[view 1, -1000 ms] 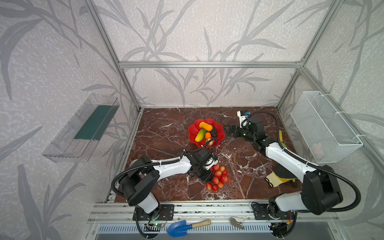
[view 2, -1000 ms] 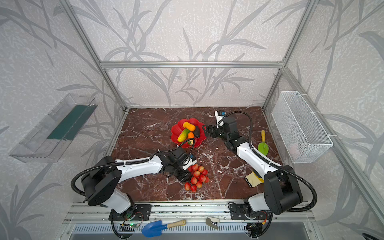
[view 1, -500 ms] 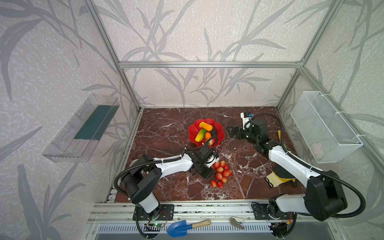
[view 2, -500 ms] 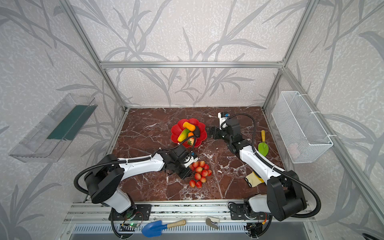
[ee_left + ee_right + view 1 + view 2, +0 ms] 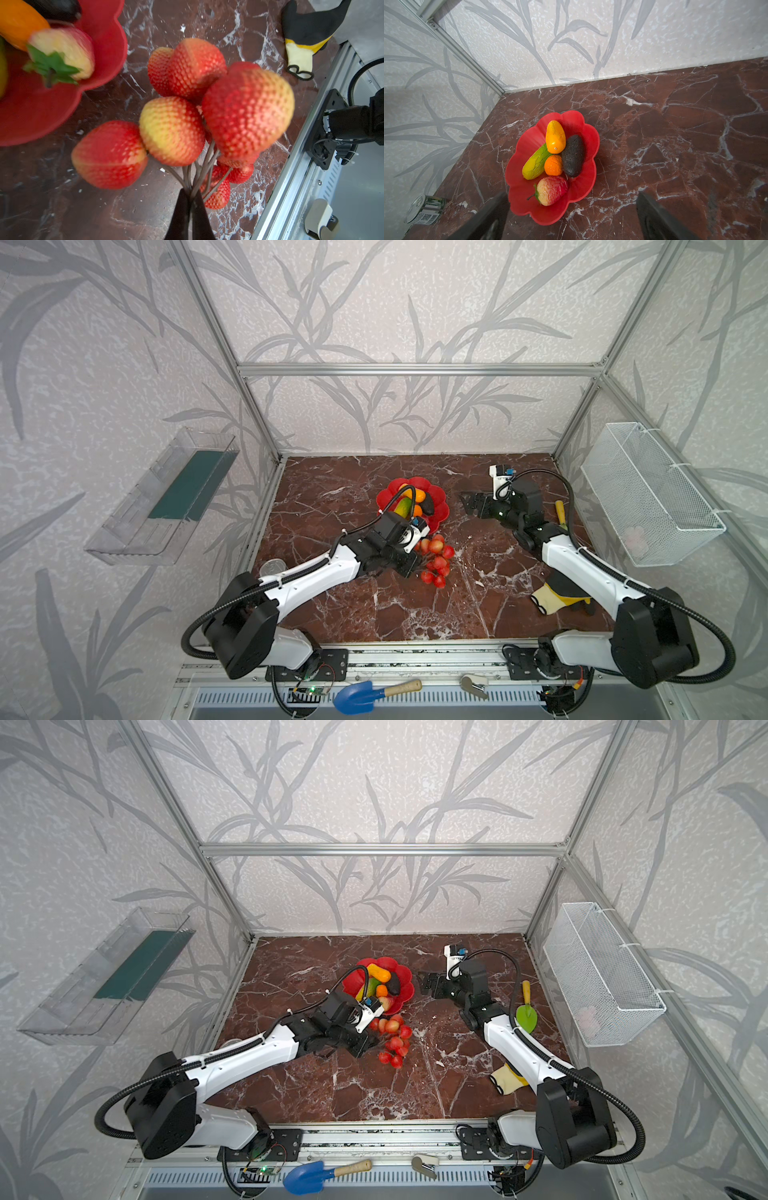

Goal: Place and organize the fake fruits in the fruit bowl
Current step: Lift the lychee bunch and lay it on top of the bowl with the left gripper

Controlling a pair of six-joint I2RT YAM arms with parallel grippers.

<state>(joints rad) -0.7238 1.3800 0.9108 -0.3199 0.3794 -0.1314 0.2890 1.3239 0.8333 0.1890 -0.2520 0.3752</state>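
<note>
Your left gripper (image 5: 190, 195) pinches the grey stems of the bunch of red berries (image 5: 207, 108), its jaws pressed together on them. In both top views the bunch fans out over the marble tabletop (image 5: 332, 489) just beside the near rim of the red flower-shaped fruit bowl (image 5: 440, 510), outside it. Your right gripper (image 5: 571, 199) stands spread wide and holds nothing, poised off the bowl's right side and facing it. Five fake fruits lie inside the bowl: a yellow-orange oblong (image 5: 555, 137) resting on a green-yellow oblong (image 5: 534, 164), a dark avocado (image 5: 572, 155), a small orange ball (image 5: 553, 165) between them, and a red-cream strawberry (image 5: 551, 190) by the rim. A yellow-black glove (image 5: 552, 597) and a green trowel (image 5: 525, 1015) lie on the marble at right, well apart from the bowl
</note>
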